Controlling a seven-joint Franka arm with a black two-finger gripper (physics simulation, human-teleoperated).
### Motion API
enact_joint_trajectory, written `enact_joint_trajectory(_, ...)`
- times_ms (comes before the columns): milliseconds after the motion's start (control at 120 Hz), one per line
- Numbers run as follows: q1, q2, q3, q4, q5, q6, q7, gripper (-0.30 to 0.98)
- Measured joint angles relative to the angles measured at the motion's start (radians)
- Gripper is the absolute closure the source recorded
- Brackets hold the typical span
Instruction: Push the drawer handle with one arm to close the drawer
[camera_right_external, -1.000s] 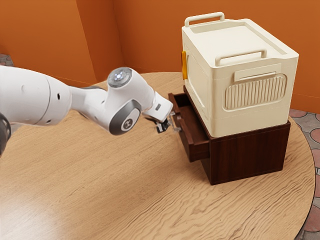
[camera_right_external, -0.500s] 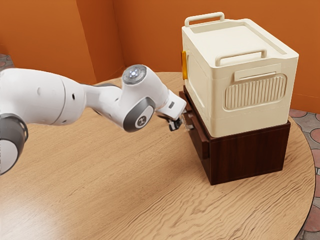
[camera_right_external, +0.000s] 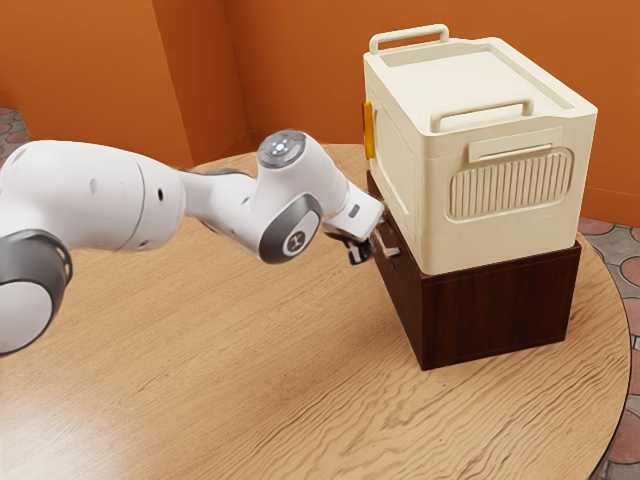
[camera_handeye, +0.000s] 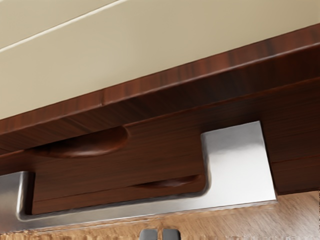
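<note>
Gripper (camera_right_external: 361, 253) clenched, its two fingertips side by side, is seen at the metal handle (camera_right_external: 391, 251) of a dark wooden drawer (camera_right_external: 400, 285); whether they touch cannot be told. The drawer sits closed in its cabinet (camera_right_external: 495, 310), beneath a cream storage box (camera_right_external: 510, 225) on a wooden table (camera_right_external: 250, 380), an orange wall (camera_right_external: 300, 70) behind.
</note>
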Motion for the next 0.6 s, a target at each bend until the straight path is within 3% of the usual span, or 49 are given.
enact_joint_trajectory(158, 0.049, -0.081, 0.001, -0.151, -0.112, 0.004, -0.002, 0.79)
enact_joint_trajectory(233, 0.114, -0.306, 0.005, -0.347, -0.202, -0.022, -0.067, 0.73)
enact_joint_trajectory(300, 0.179, -0.472, 0.030, -0.317, -0.231, -0.166, -0.207, 0.58)
enact_joint_trajectory(358, 0.213, -0.524, 0.094, -0.074, -0.168, -0.403, -0.364, 0.45)
enact_joint_trajectory(408, 0.284, -0.568, 0.125, 0.026, -0.090, -0.568, -0.493, 0.35)
enact_joint_trajectory(500, 0.351, -0.646, 0.143, 0.032, -0.008, -0.782, -0.711, 0.23)
enact_joint_trajectory(600, 0.360, -0.690, 0.143, -0.008, 0.036, -0.922, -0.907, 0.14)
